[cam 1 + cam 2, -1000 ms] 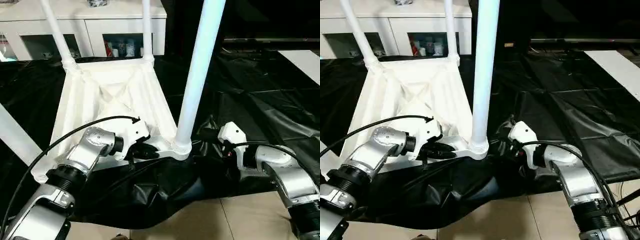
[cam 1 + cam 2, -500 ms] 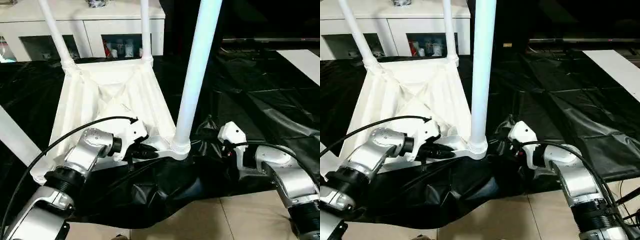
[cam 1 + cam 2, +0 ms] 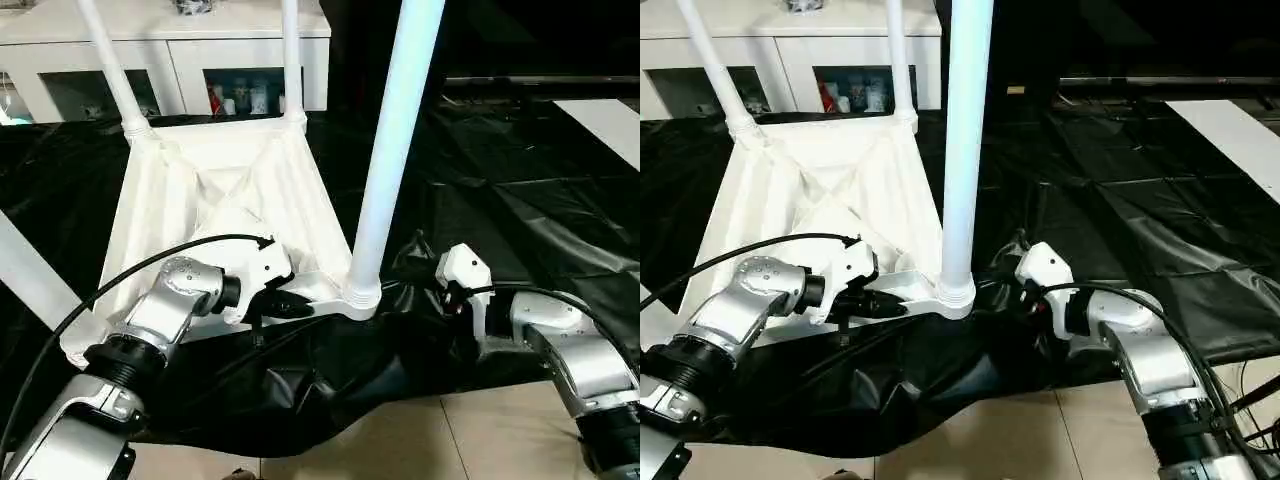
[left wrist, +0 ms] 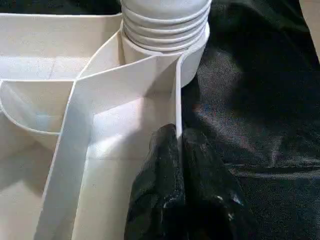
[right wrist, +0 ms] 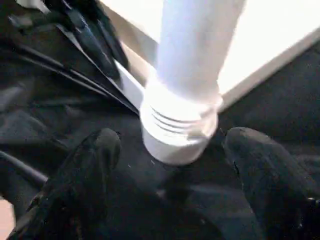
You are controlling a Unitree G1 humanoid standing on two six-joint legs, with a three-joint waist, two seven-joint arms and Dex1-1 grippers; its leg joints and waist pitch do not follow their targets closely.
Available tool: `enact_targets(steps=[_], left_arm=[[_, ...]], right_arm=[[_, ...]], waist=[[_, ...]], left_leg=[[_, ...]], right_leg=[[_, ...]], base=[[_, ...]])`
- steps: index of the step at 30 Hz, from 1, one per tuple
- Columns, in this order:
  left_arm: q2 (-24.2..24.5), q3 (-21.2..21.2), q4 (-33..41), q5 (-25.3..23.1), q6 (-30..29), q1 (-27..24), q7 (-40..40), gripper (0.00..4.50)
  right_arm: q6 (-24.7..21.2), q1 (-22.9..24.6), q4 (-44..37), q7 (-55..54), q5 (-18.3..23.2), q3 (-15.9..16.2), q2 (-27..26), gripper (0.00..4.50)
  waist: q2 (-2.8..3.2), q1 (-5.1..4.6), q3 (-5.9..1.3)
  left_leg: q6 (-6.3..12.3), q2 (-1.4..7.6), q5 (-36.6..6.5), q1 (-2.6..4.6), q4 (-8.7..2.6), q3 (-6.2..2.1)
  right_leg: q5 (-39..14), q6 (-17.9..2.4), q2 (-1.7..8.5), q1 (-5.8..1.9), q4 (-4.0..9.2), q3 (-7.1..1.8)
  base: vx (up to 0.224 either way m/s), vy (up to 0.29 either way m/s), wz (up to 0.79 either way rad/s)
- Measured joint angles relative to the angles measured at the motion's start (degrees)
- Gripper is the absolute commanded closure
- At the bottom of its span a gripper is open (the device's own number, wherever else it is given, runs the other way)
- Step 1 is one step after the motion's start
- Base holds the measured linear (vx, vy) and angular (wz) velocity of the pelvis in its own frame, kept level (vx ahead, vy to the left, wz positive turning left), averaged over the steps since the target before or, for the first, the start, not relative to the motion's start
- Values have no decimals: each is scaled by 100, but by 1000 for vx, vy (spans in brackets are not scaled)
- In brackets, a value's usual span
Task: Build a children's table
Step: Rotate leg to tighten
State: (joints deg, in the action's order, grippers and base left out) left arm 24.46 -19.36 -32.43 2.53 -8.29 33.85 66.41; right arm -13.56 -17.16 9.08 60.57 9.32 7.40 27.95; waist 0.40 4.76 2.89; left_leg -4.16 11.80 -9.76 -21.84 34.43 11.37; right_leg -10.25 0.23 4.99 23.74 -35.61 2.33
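The left gripper [image 4: 177, 150] is closing tighter on the thin rim wall of the children's table [image 3: 230, 190], whose near leg [image 3: 395, 140] is tilting slightly.

Smooth, faintly glossy white plastic children's table [image 3: 230, 190] with ribbed leg collar [image 4: 165, 22], resting on crinkled, shiny black sheeting [image 3: 520, 200] beside brushed silver metal forearms [image 3: 580, 360].

My two head eyes look forward, down over silver arms. Both wrist cameras sit very close, sharing ribbed bottom of near white plastic leg [image 5: 182, 125], seen from opposite sides. I see that leg from head too.
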Motion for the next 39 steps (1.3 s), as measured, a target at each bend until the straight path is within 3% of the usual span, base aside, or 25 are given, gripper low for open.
enact_targets(steps=[8,12,17,22,23,27,30,35,39], left_arm=[[2,8,3,0,-6,-4,33,442],[-42,74,67,5,-160,-47,-63,442],[-374,177,339,-63,-595,-161,-730,442],[-704,269,698,-150,-1082,-295,-1444,442],[-727,273,756,-151,-1123,-322,-1486,447],[-742,282,871,-147,-1147,-390,-1476,450],[-658,273,1019,-145,-1190,-476,-1420,450],[-531,204,1273,-106,-1262,-601,-1171,450],[-462,167,1400,-84,-1291,-657,-1015,450]], right_arm=[[-3,69,3,61,132,1,-12,71],[-3,-116,190,-461,27,-40,-191,71],[-45,-330,598,-1270,-108,-271,-495,71],[-58,-322,701,-1329,-43,-239,-721,71],[-11,-322,710,-1245,-7,-239,-749,54],[158,-396,955,-1061,165,-247,-921,20],[370,-739,1471,-1158,59,-205,-1026,3],[670,-1152,2110,-1330,-189,-94,-1159,3],[732,-1212,2357,-1077,-210,-12,-1162,3]], waist=[[0,5,0],[0,-6,0],[11,7,-6],[69,-104,-44],[75,-116,-47],[91,-127,-58],[91,-158,-58],[89,-125,-58],[86,-105,-57]], left_leg=[[0,0,0,-1,-3,0],[0,-1,0,3,-3,1],[0,-8,0,7,-2,3],[2,-14,-2,2,-17,4],[2,-15,-2,0,-22,4],[3,-13,-3,-8,-41,3],[3,-14,-3,-10,-41,3],[3,-14,-3,-17,-42,2],[7,-17,-6,-23,-42,3]], right_leg=[[0,0,0,0,1,1],[-1,1,0,0,0,-2],[-11,18,8,-6,4,-5],[-1,3,10,-10,35,-4],[-1,3,10,-9,37,-2],[-5,10,10,-4,47,12],[-5,9,10,-1,47,11],[-6,10,13,-1,54,20],[-6,9,18,-3,62,20]], base=[[0,0,0],[0,0,0],[0,0,0],[0,0,0],[0,0,0],[0,0,0],[0,0,0],[0,0,0],[0,0,0]])
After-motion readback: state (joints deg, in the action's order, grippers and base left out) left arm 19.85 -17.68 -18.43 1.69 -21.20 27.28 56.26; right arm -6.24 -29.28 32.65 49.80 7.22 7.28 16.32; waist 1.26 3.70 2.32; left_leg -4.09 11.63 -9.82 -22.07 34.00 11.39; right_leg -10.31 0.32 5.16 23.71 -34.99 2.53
